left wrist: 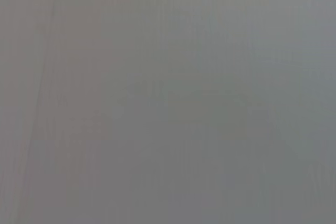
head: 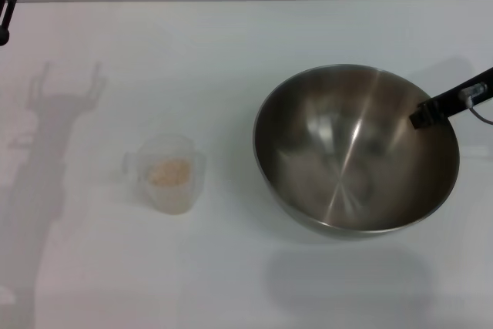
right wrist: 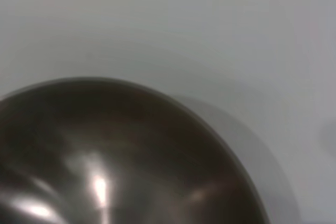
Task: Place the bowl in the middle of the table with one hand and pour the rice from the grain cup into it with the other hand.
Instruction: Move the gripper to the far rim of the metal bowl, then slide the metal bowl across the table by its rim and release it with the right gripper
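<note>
My right gripper (head: 428, 111) is closing on the bowl's rim, the grain cup (head: 171, 172) well apart on the table (head: 231, 44).

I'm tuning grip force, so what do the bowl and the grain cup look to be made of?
The bowl looks like brushed stainless steel: grey, with streaky bright reflections inside. The grain cup seems to be translucent plastic, since the rice shows through its cloudy wall.

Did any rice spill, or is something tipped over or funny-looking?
No spill shows. The rice is all inside the cup, which stands upright on the table. The bowl doesn't look odd either: it sits level, with the right gripper at its rim.
</note>
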You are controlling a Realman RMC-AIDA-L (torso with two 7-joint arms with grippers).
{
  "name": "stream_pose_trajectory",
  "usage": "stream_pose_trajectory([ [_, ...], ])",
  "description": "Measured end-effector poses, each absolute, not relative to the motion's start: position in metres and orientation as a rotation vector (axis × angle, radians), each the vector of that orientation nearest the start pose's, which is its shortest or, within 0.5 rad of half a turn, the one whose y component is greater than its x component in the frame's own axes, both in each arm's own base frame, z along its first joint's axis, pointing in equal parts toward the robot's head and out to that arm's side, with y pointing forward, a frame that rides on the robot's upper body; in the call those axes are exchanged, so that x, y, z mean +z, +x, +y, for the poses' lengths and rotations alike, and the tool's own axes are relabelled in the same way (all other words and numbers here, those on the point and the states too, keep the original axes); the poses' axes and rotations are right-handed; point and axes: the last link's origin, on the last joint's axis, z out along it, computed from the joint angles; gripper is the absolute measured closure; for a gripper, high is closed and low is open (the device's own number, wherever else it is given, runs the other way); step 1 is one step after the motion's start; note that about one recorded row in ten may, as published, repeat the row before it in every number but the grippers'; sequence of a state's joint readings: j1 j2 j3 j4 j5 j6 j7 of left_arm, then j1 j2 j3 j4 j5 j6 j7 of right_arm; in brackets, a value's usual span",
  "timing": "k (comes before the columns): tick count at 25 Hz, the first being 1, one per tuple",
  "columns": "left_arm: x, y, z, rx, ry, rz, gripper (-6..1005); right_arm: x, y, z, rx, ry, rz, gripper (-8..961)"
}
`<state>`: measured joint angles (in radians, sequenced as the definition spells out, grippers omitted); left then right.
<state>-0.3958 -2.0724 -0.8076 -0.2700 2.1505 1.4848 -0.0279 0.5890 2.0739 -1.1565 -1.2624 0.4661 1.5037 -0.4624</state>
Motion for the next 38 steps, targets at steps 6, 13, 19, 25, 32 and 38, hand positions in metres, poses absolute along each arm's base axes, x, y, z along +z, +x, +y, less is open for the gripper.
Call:
stream_pose_trajectory([
  [6, 0.019, -0.291, 0.317, -0.92, -1.371, -0.287, 182, 0.042, 0.227, 0.377, -0.289, -2.262, 1.277, 948],
  [13, 0.019, -0.291, 0.318, -0.921, -1.373, -0.286, 183, 0.055, 0.218, 0.382, -0.088, -2.303, 1.153, 951],
  [19, 0.019, -0.289, 0.319, -0.927, -1.372, -0.282, 185, 0.052, 0.214, 0.374, 0.025, -2.435, 1.013, 950],
  [25, 0.018, -0.286, 0.321, -0.935, -1.374, -0.281, 186, 0.038, 0.212, 0.364, -0.019, -2.585, 0.959, 948],
  [32, 0.017, -0.285, 0.321, -0.942, -1.373, -0.286, 188, 0.023, 0.208, 0.357, -0.066, -2.704, 0.95, 947],
  [38, 0.017, -0.285, 0.319, -0.949, -1.372, -0.29, 189, 0.012, 0.203, 0.354, -0.12, -2.755, 0.941, 945],
])
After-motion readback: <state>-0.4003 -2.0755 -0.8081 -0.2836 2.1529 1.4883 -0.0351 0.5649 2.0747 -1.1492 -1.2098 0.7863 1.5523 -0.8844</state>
